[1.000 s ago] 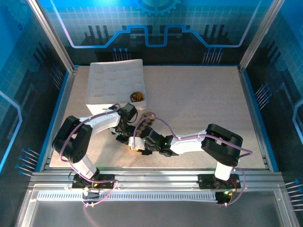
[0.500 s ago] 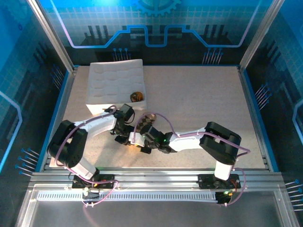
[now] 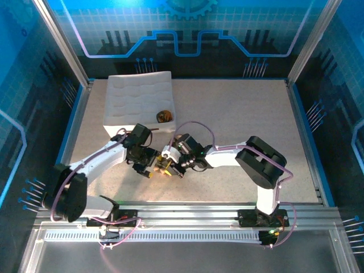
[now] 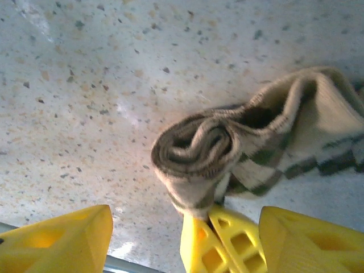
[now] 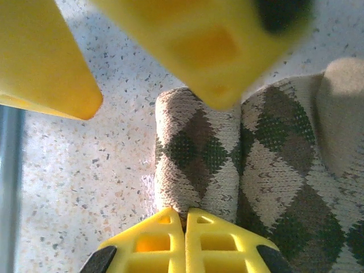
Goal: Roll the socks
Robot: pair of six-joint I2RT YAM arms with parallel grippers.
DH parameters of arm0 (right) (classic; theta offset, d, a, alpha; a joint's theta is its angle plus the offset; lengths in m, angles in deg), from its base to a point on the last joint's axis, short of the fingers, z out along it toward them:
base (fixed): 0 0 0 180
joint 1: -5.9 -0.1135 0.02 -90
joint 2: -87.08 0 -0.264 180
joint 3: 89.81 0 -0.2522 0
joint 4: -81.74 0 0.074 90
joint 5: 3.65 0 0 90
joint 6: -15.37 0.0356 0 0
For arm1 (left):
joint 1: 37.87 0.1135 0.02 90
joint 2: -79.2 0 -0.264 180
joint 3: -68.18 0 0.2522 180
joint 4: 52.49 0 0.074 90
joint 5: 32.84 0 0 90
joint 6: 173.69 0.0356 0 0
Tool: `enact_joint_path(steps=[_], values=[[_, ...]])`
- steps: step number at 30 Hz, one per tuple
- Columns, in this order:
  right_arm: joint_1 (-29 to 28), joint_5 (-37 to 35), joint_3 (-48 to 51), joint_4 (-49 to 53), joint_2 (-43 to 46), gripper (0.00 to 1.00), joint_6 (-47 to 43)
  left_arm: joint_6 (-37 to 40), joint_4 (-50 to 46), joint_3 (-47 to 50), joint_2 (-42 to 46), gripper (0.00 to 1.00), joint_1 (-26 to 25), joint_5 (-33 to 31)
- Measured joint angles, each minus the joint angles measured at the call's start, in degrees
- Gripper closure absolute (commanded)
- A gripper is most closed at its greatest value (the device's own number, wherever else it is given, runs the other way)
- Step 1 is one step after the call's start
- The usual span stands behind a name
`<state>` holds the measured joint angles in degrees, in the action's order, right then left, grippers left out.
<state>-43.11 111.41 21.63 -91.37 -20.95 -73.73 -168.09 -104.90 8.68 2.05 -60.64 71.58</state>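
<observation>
The brown-beige argyle sock (image 4: 196, 151) lies on the speckled table, its near end wound into a tight roll (image 5: 196, 153). The rest trails flat to the right (image 5: 284, 170). My right gripper (image 5: 185, 215) is shut on the roll's end, and its yellow fingers (image 4: 219, 242) show between the left ones. My left gripper (image 4: 185, 219) stands open, with one finger on each side of the roll and touching nothing. From above, the left gripper (image 3: 148, 169) and right gripper (image 3: 165, 166) meet at the front middle of the table. The olive and orange sock (image 3: 165, 116) sits balled up in the tray.
A white quilted tray (image 3: 136, 102) stands at the back left, close behind the left arm. The metal rail (image 3: 187, 213) runs along the table's near edge. Blue panels wall the sides and back.
Both grippers stayed about where they were, but the left one opened and the right one closed. The argyle sock, which lay flat between them, is now gathered into a roll under the grippers.
</observation>
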Motion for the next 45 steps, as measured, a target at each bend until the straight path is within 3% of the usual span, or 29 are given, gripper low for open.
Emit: enact_joint_path(steps=[5, 10, 16, 22, 24, 27, 28, 30, 32, 38, 41, 45], values=[[2.86, 6.58, -2.64, 2.73, -2.62, 1.0, 3.67, 2.36, 1.25, 1.49, 2.69, 0.41, -0.96, -0.24], [5.46, 11.69, -4.5, 4.98, -4.74, 1.0, 5.57, 1.6, 4.11, 4.63, 2.27, 0.25, -3.13, -0.79], [6.34, 14.01, -6.36, 7.87, -6.01, 1.0, 5.75, -0.81, 8.7, 4.46, -2.29, 0.23, -4.7, -3.28], [6.45, 14.45, -6.95, 8.79, -6.38, 1.0, 6.05, -3.08, 10.86, 3.34, -7.72, 0.46, -5.55, -4.98], [6.45, 14.43, -6.95, 8.79, -6.38, 1.0, 6.21, -4.24, 11.06, 3.34, -8.66, 0.58, -5.75, -5.29], [6.23, 14.23, -6.69, 8.7, -6.12, 1.0, 5.86, -5.31, 11.32, 2.19, -9.88, 0.83, -5.92, -5.64], [5.97, 13.79, -6.19, 8.26, -5.62, 0.98, 5.4, -5.6, 10.82, 1.38, -10.54, 0.92, -5.92, -5.6], [5.35, 12.09, -4.76, 7.45, -4.15, 0.89, 4.35, -5.66, 9.31, 0.13, -11.43, 0.99, -5.92, -5.25], [4.07, 9.16, -2.38, 6.16, -1.51, 0.74, 2.73, -5.62, 8.39, -0.42, -11.98, 1.0, -5.92, -4.24], [-2.54, -2.95, 12.35, -2.12, 12.83, 0.42, -6.45, -5.46, 6.62, 0.63, -11.08, 1.0, -5.62, -1.88], [-7.52, -10.21, 19.71, -7.89, 19.3, 0.4, -12.98, -5.42, 5.77, 2.14, -9.68, 1.0, -4.7, -0.7], [-11.82, -18.6, 20.41, -10.38, 19.47, 0.39, -20.17, -5.18, 5.31, 3.3, -8.96, 1.0, -3.34, 0.96]])
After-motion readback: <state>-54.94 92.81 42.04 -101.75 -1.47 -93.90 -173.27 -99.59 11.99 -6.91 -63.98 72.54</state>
